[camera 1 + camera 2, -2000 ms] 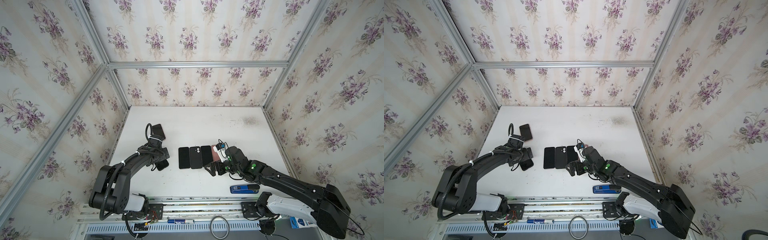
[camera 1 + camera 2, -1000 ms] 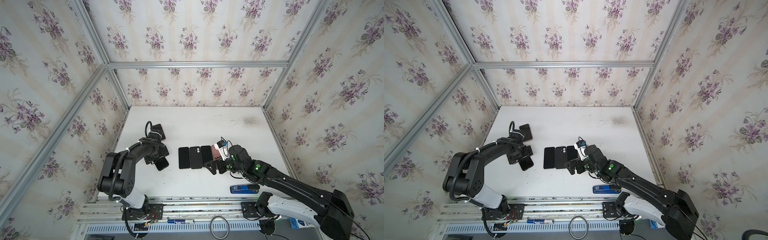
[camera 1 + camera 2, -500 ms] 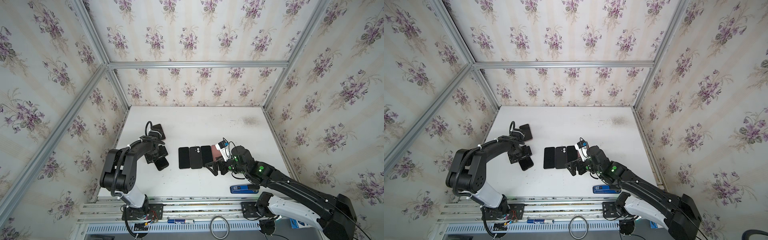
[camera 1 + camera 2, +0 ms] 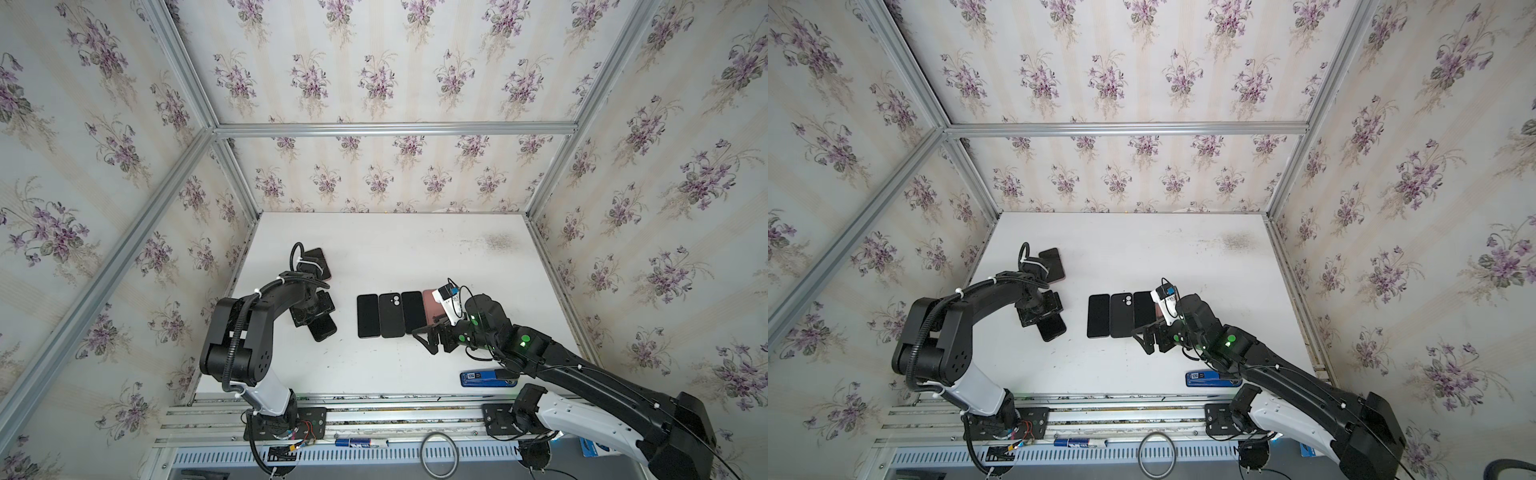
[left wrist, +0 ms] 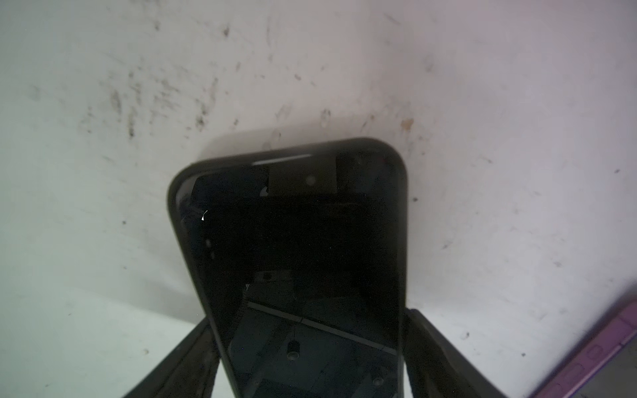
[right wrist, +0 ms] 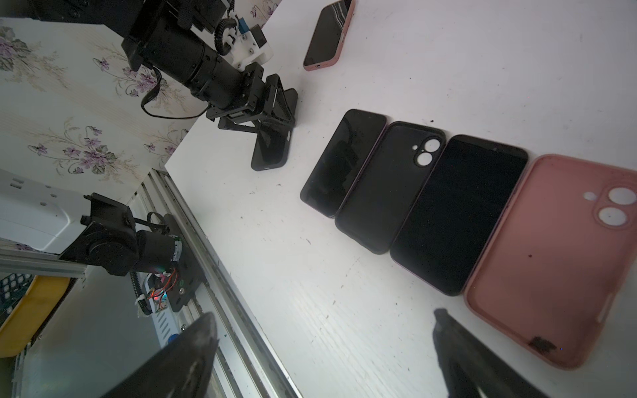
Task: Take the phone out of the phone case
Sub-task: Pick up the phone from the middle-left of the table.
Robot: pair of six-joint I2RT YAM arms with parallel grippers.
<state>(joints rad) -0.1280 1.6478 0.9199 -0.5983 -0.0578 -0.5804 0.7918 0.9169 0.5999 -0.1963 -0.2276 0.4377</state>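
Note:
A phone in a black phone case lies flat, screen up, on the left part of the white table. My left gripper is low over it. In the left wrist view the fingertips are at both long edges of the phone case, and my left gripper is still closing on it. My right gripper hovers open and empty near the front end of a row of phones and cases. In the right wrist view only bare table shows between its fingers.
In the table's middle a bare phone, an empty black case, another phone and an empty pink case lie side by side. A pink-cased phone lies at the back left. A blue object lies by the front edge.
My left gripper has narrowed its jaws toward the black-cased phone's sides. The right gripper has drifted slightly and stays open.

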